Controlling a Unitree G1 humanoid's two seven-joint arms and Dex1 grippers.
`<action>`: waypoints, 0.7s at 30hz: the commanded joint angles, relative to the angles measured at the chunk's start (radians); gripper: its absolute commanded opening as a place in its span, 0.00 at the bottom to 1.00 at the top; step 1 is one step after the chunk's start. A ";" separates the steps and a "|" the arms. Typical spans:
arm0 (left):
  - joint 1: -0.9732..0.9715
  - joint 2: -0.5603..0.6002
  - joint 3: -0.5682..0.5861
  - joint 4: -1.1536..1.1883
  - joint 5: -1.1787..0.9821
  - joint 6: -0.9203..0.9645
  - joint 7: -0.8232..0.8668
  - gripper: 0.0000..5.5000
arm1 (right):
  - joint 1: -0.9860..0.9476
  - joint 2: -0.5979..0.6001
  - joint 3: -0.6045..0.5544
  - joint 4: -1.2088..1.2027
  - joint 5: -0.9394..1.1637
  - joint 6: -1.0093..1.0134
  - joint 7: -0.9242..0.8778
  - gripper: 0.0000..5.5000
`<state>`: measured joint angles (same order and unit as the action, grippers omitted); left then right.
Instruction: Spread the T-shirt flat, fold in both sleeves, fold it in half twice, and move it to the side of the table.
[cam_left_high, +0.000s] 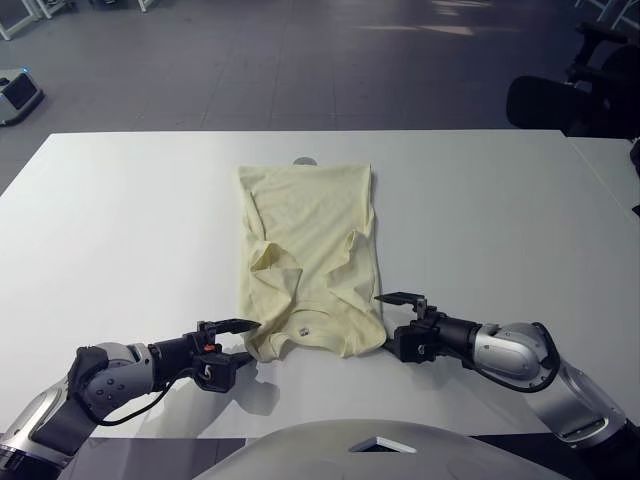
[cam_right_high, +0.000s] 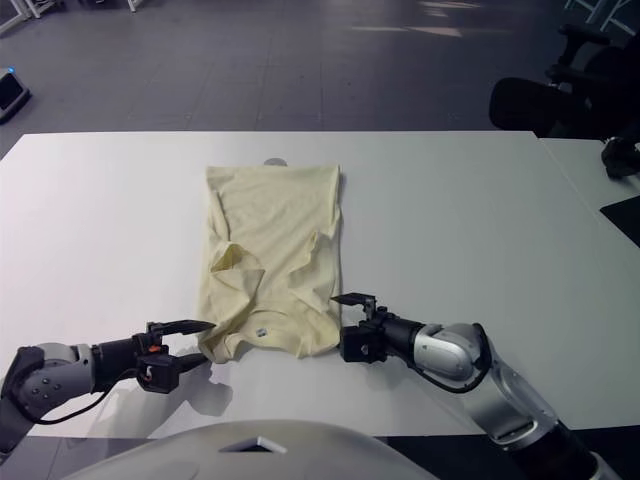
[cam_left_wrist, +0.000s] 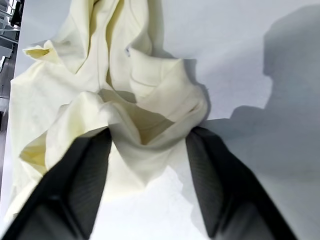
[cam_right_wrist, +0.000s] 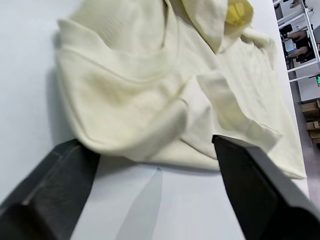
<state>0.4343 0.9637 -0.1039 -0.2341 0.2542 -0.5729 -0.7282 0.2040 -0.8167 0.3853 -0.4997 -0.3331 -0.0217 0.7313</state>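
Left hand (cam_left_high: 245, 342): fingers spread wide, set to either side of a raised fold at the near left corner of the T-shirt (cam_left_high: 310, 240); the cloth lies between the fingers without being gripped. Right hand (cam_left_high: 390, 320): also wide open and holding nothing, placed at the near right corner with the shirt's edge between its fingers. One pale yellow T-shirt lies lengthwise at the middle of the white worktop (cam_left_high: 500, 220), both sleeves folded inward, neck end nearest the two hands.
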 joint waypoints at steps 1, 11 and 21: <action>0.009 0.026 -0.035 0.041 0.066 0.029 -0.036 0.32 | -0.005 0.009 0.017 0.028 -0.021 -0.007 0.020 0.56; -0.049 0.035 -0.067 0.059 0.045 0.022 -0.061 0.00 | -0.029 0.026 0.004 0.054 -0.036 -0.037 0.018 0.25; -0.112 0.037 -0.089 -0.049 -0.158 0.162 -0.181 0.00 | -0.055 -0.031 -0.066 -0.017 0.029 -0.036 0.108 0.00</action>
<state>0.3212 0.9842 -0.1867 -0.2357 0.1496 -0.4640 -0.8669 0.1564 -0.8087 0.3503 -0.4931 -0.3288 -0.0570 0.8033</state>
